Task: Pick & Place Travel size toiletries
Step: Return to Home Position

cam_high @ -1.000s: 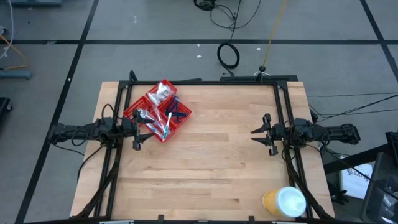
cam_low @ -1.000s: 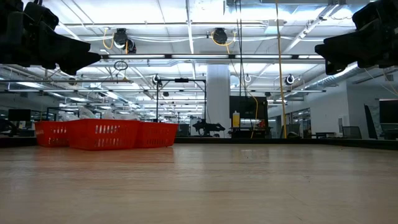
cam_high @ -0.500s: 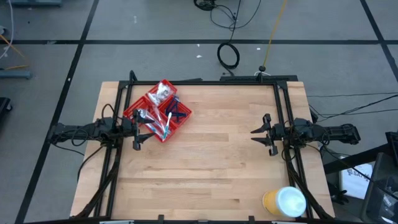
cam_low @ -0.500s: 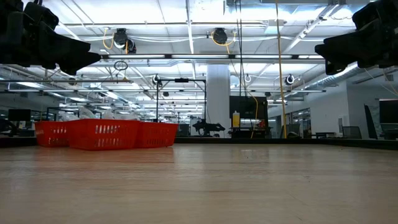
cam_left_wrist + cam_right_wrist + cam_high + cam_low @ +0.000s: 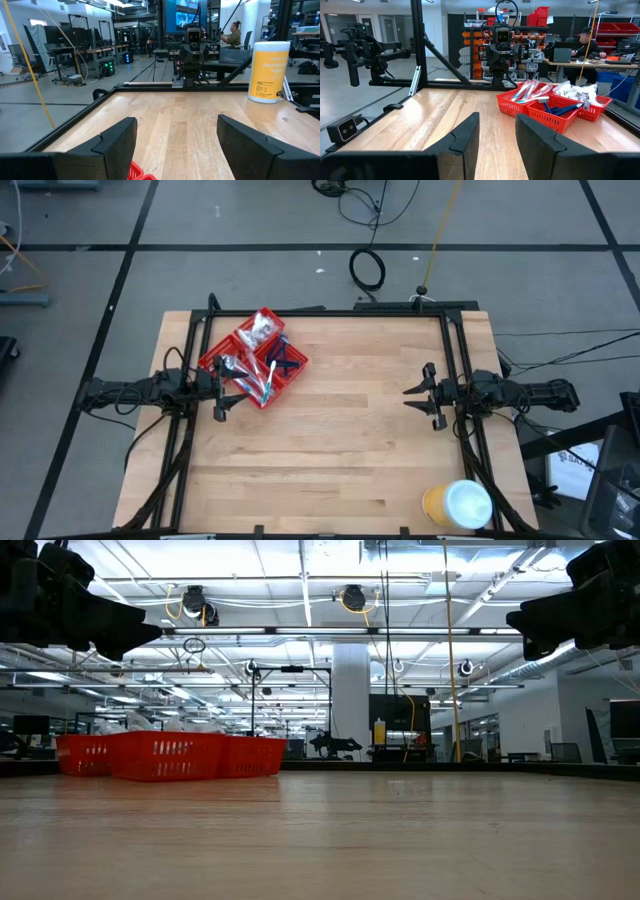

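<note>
The red compartmented tray (image 5: pixel 254 357) stands on the table's far left part and holds the toiletries. In it are white crinkly packets (image 5: pixel 262 328), silvery clippers (image 5: pixel 230 365), dark blue sticks (image 5: pixel 286 360) and blue-and-white toothbrushes (image 5: pixel 262 384). The right wrist view shows the tray (image 5: pixel 552 109) with toothbrushes (image 5: pixel 530 92) and packets (image 5: pixel 575 91) sticking up above its rim. My left gripper (image 5: pixel 221 393) hovers open, high above the table, just beside the tray's near-left corner. My right gripper (image 5: pixel 426 395) is open at the table's right side, facing the tray from far off.
A large yellow roll with a white top (image 5: pixel 457 504) stands at the table's near right corner and shows in the left wrist view (image 5: pixel 269 71). Black frame rails (image 5: pixel 330 311) run along the table's far, left and right edges. People sit at desks in the room behind.
</note>
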